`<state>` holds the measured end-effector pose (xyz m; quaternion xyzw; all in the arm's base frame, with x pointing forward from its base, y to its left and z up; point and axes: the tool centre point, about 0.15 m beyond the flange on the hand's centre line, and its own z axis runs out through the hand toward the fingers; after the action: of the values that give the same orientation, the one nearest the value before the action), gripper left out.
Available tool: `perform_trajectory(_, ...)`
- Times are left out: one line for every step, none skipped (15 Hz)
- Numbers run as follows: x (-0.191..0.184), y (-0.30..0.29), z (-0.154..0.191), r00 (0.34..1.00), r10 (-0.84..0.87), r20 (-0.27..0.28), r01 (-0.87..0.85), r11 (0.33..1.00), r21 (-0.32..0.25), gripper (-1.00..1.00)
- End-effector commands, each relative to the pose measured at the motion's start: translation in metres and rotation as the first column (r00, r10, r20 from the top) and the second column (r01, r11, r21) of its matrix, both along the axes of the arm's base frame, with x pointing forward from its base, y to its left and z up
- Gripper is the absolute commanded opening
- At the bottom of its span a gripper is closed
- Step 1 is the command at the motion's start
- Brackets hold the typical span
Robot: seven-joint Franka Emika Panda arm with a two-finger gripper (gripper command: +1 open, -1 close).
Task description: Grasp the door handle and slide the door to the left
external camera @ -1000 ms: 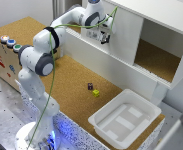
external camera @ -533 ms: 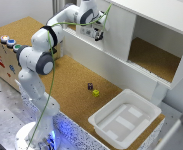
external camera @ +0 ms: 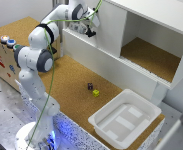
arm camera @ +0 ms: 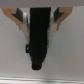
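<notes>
The door [external camera: 111, 31] is a plain white panel on the front of the white cabinet, covering the part on the exterior view's left. The opening on the exterior view's right shows a cork floor [external camera: 151, 57]. My gripper [external camera: 90, 27] is at the door's face near the middle of its width. In the wrist view the gripper [arm camera: 40, 22] is shut on the black door handle [arm camera: 40, 42], with one finger [arm camera: 22, 20] on each side of it against the white door [arm camera: 70, 55].
A low white front board [external camera: 106, 62] runs below the door. A shallow white tray [external camera: 98, 122] stands at the table's front. A yellow cube [external camera: 96, 92] and a dark cube [external camera: 90, 86] lie on the cork. A wooden button box [external camera: 3, 55] is at the left.
My gripper has moved toward the exterior view's left with the handle. The door has slid the same way and the cabinet opening has widened.
</notes>
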<state>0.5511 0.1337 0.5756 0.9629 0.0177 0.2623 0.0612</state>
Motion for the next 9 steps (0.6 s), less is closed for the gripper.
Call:
perform_trajectory(-0.005, 0.045, -0.031, 0.998, -0.068, 0.007, 0.069, 0.995, -0.078, 1.00)
perform_trajectory(-0.006, 0.052, -0.031, 0.999, -0.045, 0.006, 0.045, 0.997, -0.057, 1.00)
perform_trajectory(-0.006, 0.059, -0.032, 0.999, -0.032, 0.003, 0.032, 0.998, -0.053, 1.00)
perform_trajectory(-0.007, 0.065, -0.033, 1.000, -0.021, 0.001, 0.021, 0.999, -0.050, 1.00)
perform_trajectory(-0.010, 0.072, -0.032, 1.000, -0.011, 0.005, 0.012, 0.999, -0.048, 1.00)
perform_trajectory(-0.014, 0.076, -0.029, 1.000, -0.008, 0.013, 0.009, 0.999, -0.041, 1.00)
perform_trajectory(-0.019, 0.079, -0.025, 1.000, -0.004, 0.021, 0.005, 0.999, -0.039, 1.00)
perform_trajectory(-0.023, 0.080, -0.021, 1.000, -0.007, 0.029, 0.008, 0.999, -0.035, 1.00)
perform_trajectory(-0.030, 0.079, -0.017, 0.999, -0.019, 0.040, 0.020, 1.000, -0.023, 1.00)
